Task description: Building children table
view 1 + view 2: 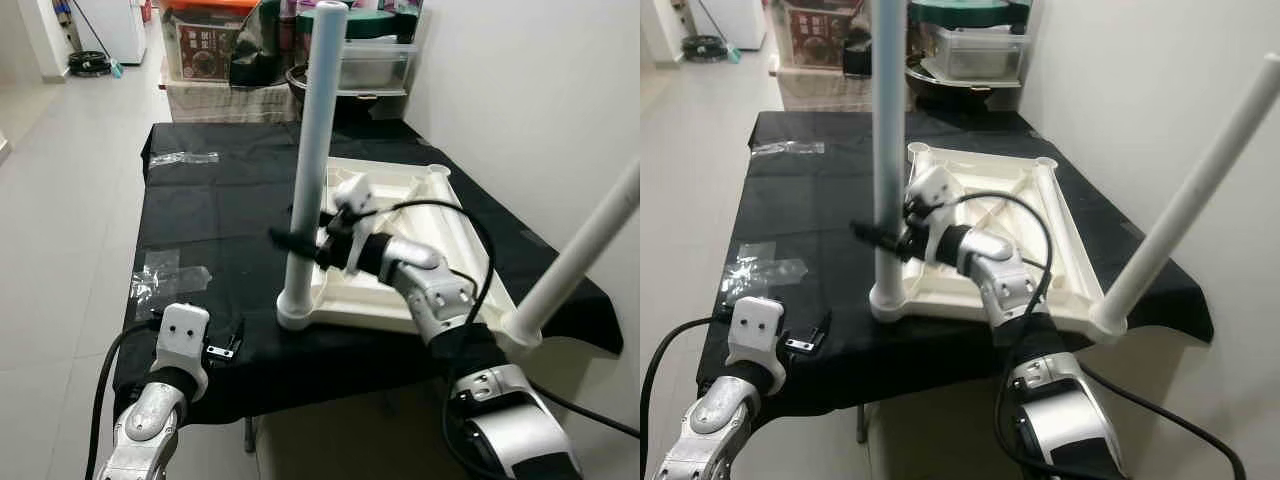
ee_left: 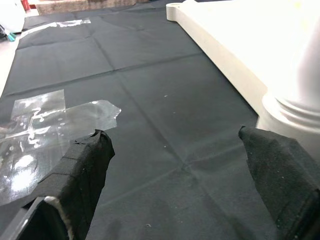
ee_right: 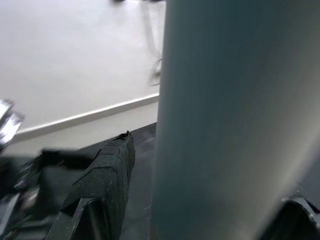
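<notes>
A white children's table top (image 1: 400,168) lies upside down on a table covered in black cloth (image 1: 230,210). One white leg (image 1: 315,120) stands upright in its near left corner socket (image 1: 295,310). A second white leg (image 1: 590,240) rises tilted from the near right corner. My right gripper (image 1: 297,240) is open around the upright leg low down, and in the right wrist view the leg (image 3: 215,125) sits between its fingers (image 3: 107,175). My left gripper (image 1: 225,345) hovers open at the cloth's near left edge, left of the socket (image 2: 295,115).
Clear plastic wrappers (image 1: 165,270) (image 1: 185,157) lie on the cloth's left side. Storage boxes and bins (image 1: 210,50) are stacked behind the table's far end. A white wall (image 1: 530,90) runs close along the right. Tiled floor (image 1: 60,180) spreads to the left.
</notes>
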### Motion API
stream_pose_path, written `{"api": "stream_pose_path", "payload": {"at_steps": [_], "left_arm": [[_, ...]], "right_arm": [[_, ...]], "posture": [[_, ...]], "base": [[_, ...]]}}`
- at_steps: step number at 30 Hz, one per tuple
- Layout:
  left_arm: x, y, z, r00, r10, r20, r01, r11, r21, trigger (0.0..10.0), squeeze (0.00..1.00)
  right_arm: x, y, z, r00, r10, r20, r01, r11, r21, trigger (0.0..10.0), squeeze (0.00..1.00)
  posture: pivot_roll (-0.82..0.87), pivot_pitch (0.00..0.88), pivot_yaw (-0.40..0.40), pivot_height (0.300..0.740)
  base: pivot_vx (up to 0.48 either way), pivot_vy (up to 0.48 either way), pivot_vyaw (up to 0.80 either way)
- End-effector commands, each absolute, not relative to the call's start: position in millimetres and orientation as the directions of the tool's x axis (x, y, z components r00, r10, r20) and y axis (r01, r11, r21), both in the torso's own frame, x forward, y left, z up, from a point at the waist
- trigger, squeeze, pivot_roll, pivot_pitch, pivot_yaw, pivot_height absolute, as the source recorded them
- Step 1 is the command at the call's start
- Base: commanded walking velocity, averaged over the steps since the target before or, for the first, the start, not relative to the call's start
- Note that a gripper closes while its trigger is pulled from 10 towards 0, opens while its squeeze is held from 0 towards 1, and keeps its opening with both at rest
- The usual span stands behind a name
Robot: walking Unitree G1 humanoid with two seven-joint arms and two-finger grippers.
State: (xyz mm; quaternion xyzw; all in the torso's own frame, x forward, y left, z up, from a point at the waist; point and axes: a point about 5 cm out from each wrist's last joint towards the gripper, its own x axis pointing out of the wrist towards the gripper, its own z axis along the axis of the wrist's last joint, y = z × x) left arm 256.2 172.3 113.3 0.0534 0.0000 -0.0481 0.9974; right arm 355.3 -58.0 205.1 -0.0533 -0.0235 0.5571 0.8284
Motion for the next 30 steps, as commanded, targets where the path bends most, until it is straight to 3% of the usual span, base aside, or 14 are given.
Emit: {"api": "stream_pose_path", "payload": {"at_steps": [1,5,9,11,12,15,18,19,23,24,27,28,29,30], "left_arm": [[256,174,110,0.995,-0.093,-0.019,0.095,0.988,0.120,10.0,0.00],[254,176,110,0.996,-0.088,-0.021,0.090,0.988,0.124,10.0,0.00],[253,175,110,0.996,-0.088,-0.023,0.090,0.988,0.122,10.0,0.00],[252,174,109,0.996,-0.091,-0.025,0.093,0.988,0.121,10.0,0.00],[252,174,109,0.996,-0.091,-0.025,0.093,0.988,0.121,10.0,0.00],[252,174,109,0.996,-0.090,-0.027,0.092,0.988,0.121,10.0,0.00],[253,173,109,0.995,-0.094,-0.029,0.097,0.988,0.121,10.0,0.00],[253,172,108,0.995,-0.100,-0.030,0.103,0.987,0.122,10.0,0.00],[254,171,108,0.994,-0.108,-0.032,0.112,0.986,0.122,10.0,0.00],[255,171,108,0.994,-0.109,-0.031,0.112,0.986,0.122,10.0,0.00],[255,171,109,0.994,-0.109,-0.030,0.112,0.986,0.122,10.0,0.00],[255,172,109,0.994,-0.108,-0.028,0.111,0.986,0.121,10.0,0.00],[256,172,109,0.994,-0.107,-0.028,0.110,0.987,0.120,10.0,0.00],[256,172,108,0.994,-0.107,-0.028,0.109,0.987,0.119,10.0,0.00]], "right_arm": [[342,-44,187,0.236,0.968,-0.087,-0.968,0.227,-0.103,0.0,0.00],[339,-32,173,0.212,0.969,-0.131,-0.977,0.207,-0.051,0.0,0.00],[358,-32,165,0.466,0.868,-0.171,-0.883,0.468,-0.031,0.0,0.00],[383,-60,153,0.845,0.475,-0.244,-0.500,0.865,-0.047,0.0,0.00],[383,-60,153,0.845,0.475,-0.244,-0.500,0.865,-0.047,0.0,0.00],[383,-124,138,0.964,-0.096,-0.249,0.078,0.994,-0.080,0.0,0.00],[378,-131,134,0.958,-0.146,-0.248,0.127,0.988,-0.091,0.0,0.00],[374,-127,134,0.960,-0.126,-0.251,0.110,0.991,-0.078,10.0,0.00],[368,-113,150,0.990,-0.016,-0.141,0.012,0.999,-0.034,10.0,0.00],[368,-107,158,0.996,0.027,-0.086,-0.027,1.000,-0.007,10.0,1.00],[369,-99,165,0.994,0.094,-0.057,-0.093,0.995,0.032,10.0,1.00],[373,-83,179,0.969,0.245,-0.006,-0.244,0.966,0.081,10.0,0.40],[372,-65,192,0.865,0.498,0.058,-0.501,0.860,0.092,10.0,0.00],[366,-55,198,0.726,0.680,0.103,-0.688,0.721,0.081,10.0,0.00]], "posture": [[0.09,0.000,-0.132,0.740],[0.09,0.000,-0.132,0.740],[0.08,0.000,-0.128,0.740],[0.08,0.000,-0.126,0.740],[0.08,0.000,-0.126,0.740],[0.08,0.000,-0.123,0.740],[0.07,0.000,-0.108,0.740],[0.06,0.000,-0.105,0.740],[0.06,0.000,-0.104,0.740],[0.06,0.000,-0.104,0.740],[0.06,0.000,-0.104,0.740],[0.06,0.000,-0.107,0.740],[0.06,0.000,-0.108,0.740],[0.06,0.000,-0.109,0.740]], "base": [[0.000,0.000,0.00],[0.000,0.000,0.00],[0.000,0.000,0.00],[0.000,0.000,0.00],[0.000,0.000,0.00],[0.000,0.000,0.00],[0.000,0.000,0.00],[0.000,0.000,0.00],[0.000,0.000,0.00],[0.000,0.000,0.00],[0.000,0.000,0.00],[0.000,0.000,0.00],[0.000,0.000,0.00],[0.000,0.000,0.00]]}}
